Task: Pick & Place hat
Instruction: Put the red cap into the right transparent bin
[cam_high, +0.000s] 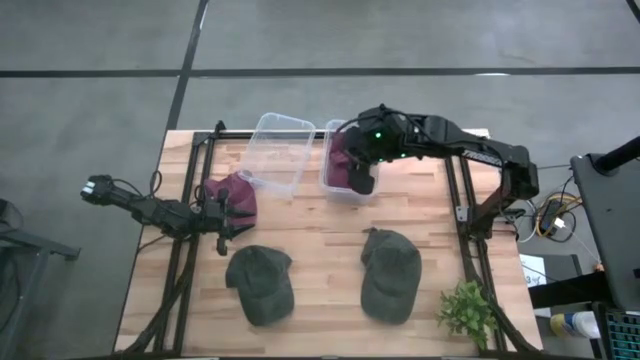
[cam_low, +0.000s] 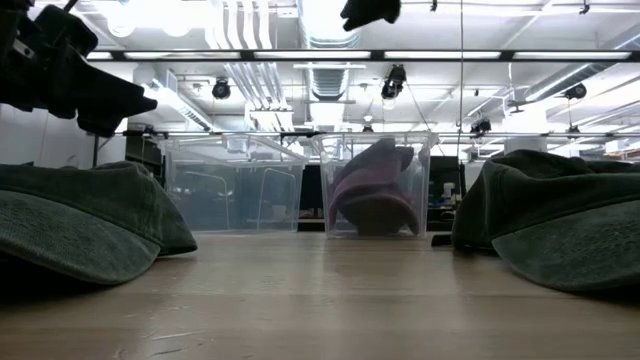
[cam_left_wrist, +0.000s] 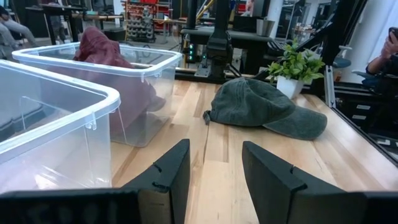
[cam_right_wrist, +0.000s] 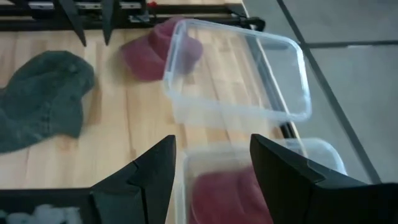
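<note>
While sorting is being carried out: one maroon hat (cam_high: 345, 165) is being kept in the right bin (cam_high: 331, 188).
Right gripper (cam_high: 362, 182): being held above that bin, jaws spread, empty.
Left gripper (cam_high: 221, 222): being held beside the second maroon hat (cam_high: 235, 193) on the table (cam_high: 320, 270), jaws parted, empty.
Handling: judged light, floppy; best pinched at the crown.
Hidden: that hat's brim is being obscured.

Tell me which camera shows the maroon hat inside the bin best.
The low view: the maroon hat sits mid-frame, seen through the clear bin wall. In the high view the right tool hides part of it, the left wrist view shows its top over the rim and the rest through the bin wall, and the right wrist view crops it.
</note>
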